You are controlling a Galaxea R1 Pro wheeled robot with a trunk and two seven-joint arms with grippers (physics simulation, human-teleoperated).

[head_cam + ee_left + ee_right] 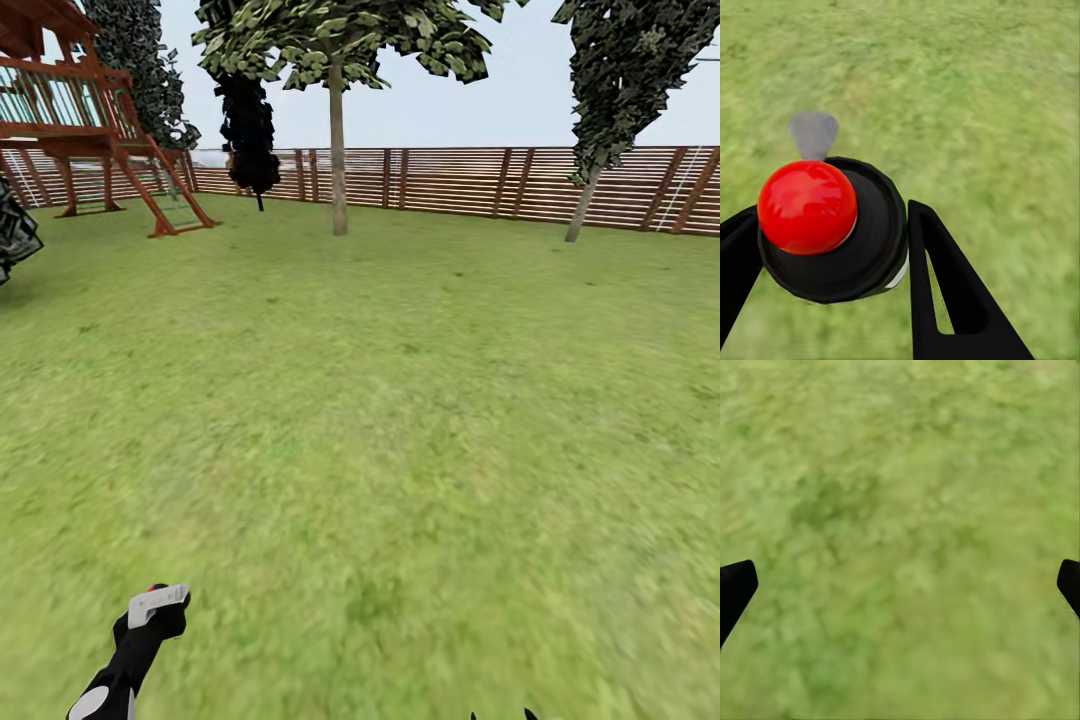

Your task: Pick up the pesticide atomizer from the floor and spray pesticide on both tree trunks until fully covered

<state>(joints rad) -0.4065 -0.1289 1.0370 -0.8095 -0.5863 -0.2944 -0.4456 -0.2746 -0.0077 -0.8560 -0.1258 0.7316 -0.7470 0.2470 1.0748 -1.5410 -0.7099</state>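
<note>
Closest to the lens in the left wrist view sits the pesticide atomizer (832, 232), a round black body with a glossy red ball top and a small grey nozzle at its far edge, clamped between the two black fingers (952, 300) of the left gripper (825, 247); both fingers press against the bottle's sides. From the head view the same left gripper (150, 615) appears low at the left, on a black arm with white patches, and the atomizer (155, 600) is seen as a trace of red at the arm's tip, its round body not discernible. Blurred mottled green grass (900, 525) shows in the right wrist view, with the tips of the right gripper (900, 585) at opposite edges, spread wide with nothing between them. In the head view, two dark points of the right gripper (500, 715) break the bottom edge. Across the lawn (400, 400) a tree (338, 120) with a bare grey-beige trunk (339, 160) stands far ahead, and a second tree (625, 80) with a leaning trunk (582, 210) stands far right, both before a brown slatted fence (450, 180). A red-brown wooden play frame (90, 120) occupies the far left. The atomizer is well apart from both trunks.
</note>
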